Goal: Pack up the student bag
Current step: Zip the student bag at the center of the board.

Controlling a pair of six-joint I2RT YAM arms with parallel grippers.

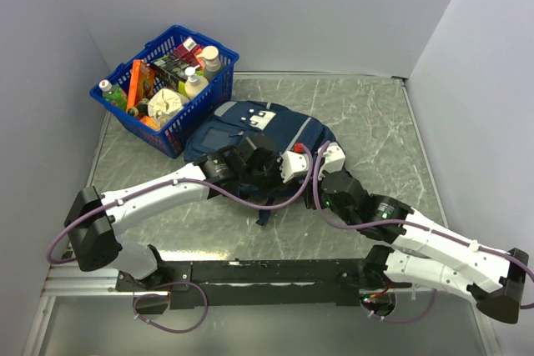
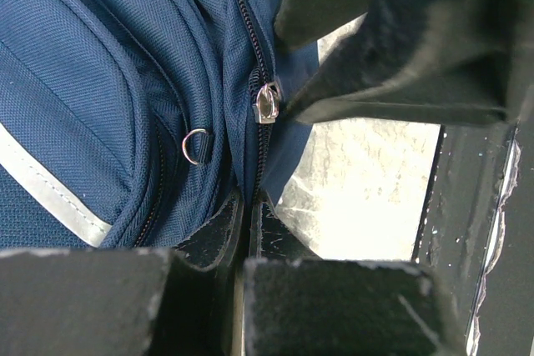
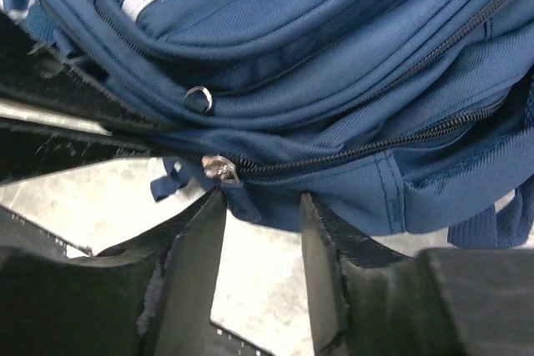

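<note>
The student bag [image 1: 288, 132] lies in the middle of the counter [image 1: 375, 122], the blue basket [image 1: 204, 97] at its ten o'clock. The left hand [image 2: 247, 210] is pressed together, pinching the bag's edge by the zip [image 2: 242, 14]. The right hand [image 3: 263, 206] is spread, just beside the zip pull [image 3: 219, 168].

The light is bright and even, coming from above, and shadows are soft. The table [image 2: 367, 198] glares white. My 2 right fingers [image 3: 192, 289] look dark and blurry up close.
</note>
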